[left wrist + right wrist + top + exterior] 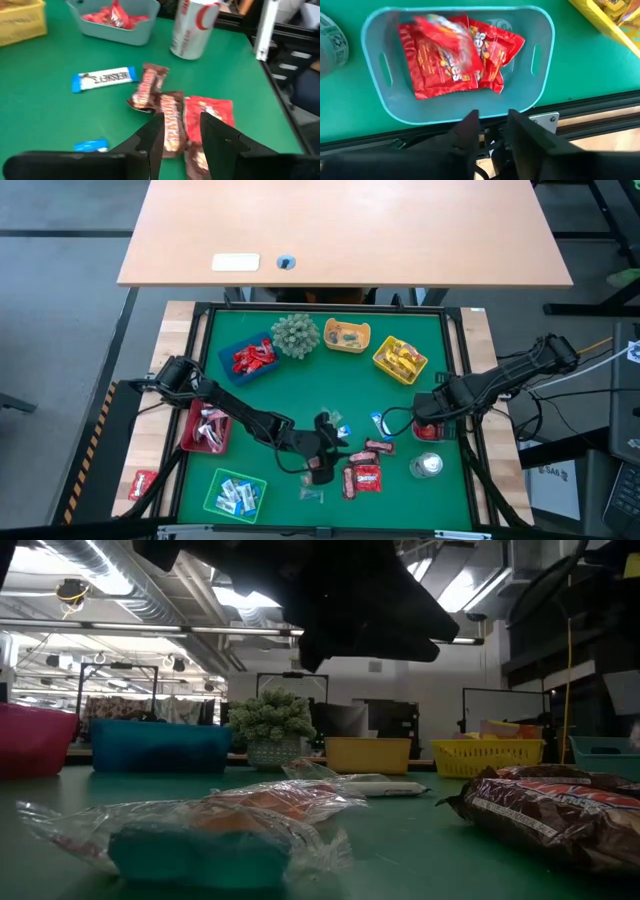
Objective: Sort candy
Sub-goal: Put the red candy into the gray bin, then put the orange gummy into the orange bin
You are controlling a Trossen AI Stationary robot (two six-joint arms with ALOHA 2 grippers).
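Loose candy lies on the green mat's near middle: brown bars [167, 117] [378, 447], red packets [212, 112] [362, 477], blue-white bars [103, 79] and clear-wrapped sweets [200, 835]. My left gripper [182, 135] [322, 463] hovers open above them, its fingers standing over either side of a brown bar. In the low view it hangs well clear of the mat [350, 600]. My right gripper [492, 127] [432, 420] is open above a teal tray [545, 75]. Red packets [450, 55] lie in that tray, and the top one is blurred.
A silver can [427, 465] [192, 27] stands right of the loose candy. Trays ring the mat: pink [205, 428], green [236, 493], blue [250, 358], yellow [347, 335] and a yellow basket [400, 360]. A plant ball [295, 335] stands at the far side. One red packet [142, 483] lies off the mat.
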